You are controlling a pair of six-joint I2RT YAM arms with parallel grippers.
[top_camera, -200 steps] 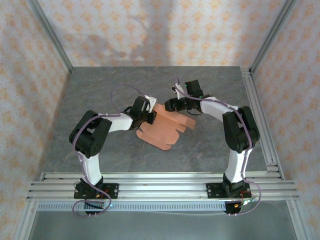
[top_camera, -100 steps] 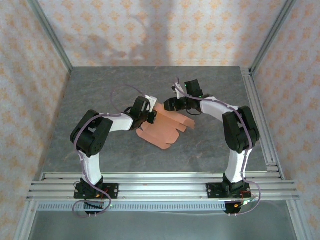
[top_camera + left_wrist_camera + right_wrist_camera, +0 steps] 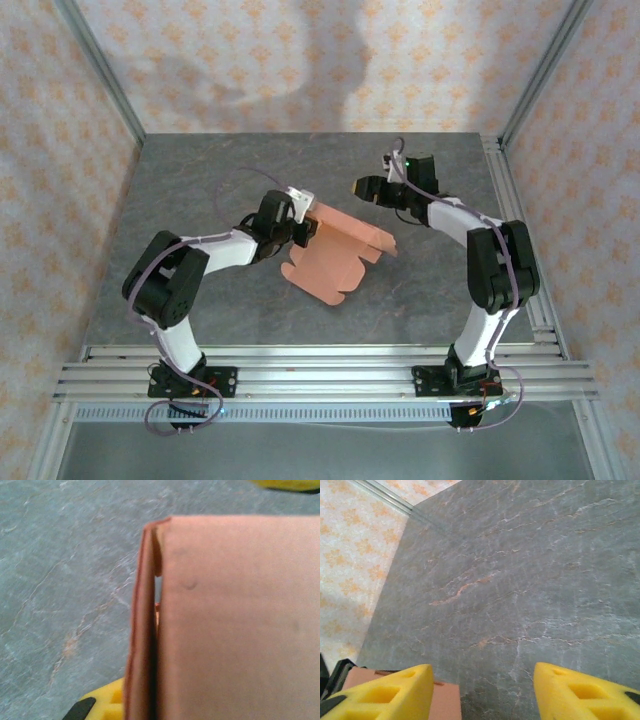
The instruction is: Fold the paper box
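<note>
In the top external view, the salmon-pink paper box (image 3: pixel 335 262) is lying near the middle of the grey table (image 3: pixel 200 180), between the two arms. It is spreading out as a partly folded die-cut sheet, with its rounded flaps pointing toward the near edge. The left gripper (image 3: pixel 297 224) is reaching in from the left and is clamping the box's left edge, its fingers pressing together on the card. The right gripper (image 3: pixel 364 187) is hovering beyond the far edge of the box, near it but apart from it, and is holding nothing.

In the left wrist view, the paper box is lying very close to the camera. A wide flat panel is taking up the right side, and a narrower layer of card is standing folded just beside it on the left, with a thin dark gap between them. One yellow finger pad (image 3: pixel 102 706) is showing at the bottom, touching the card, and the marbled table is running behind on the left.

In the right wrist view, the two yellow fingers (image 3: pixel 395 690) are standing well apart with bare table between them. A corner of the box is peeking out behind the left one, and the patterned wall (image 3: pixel 355 535) is rising at the upper left
</note>
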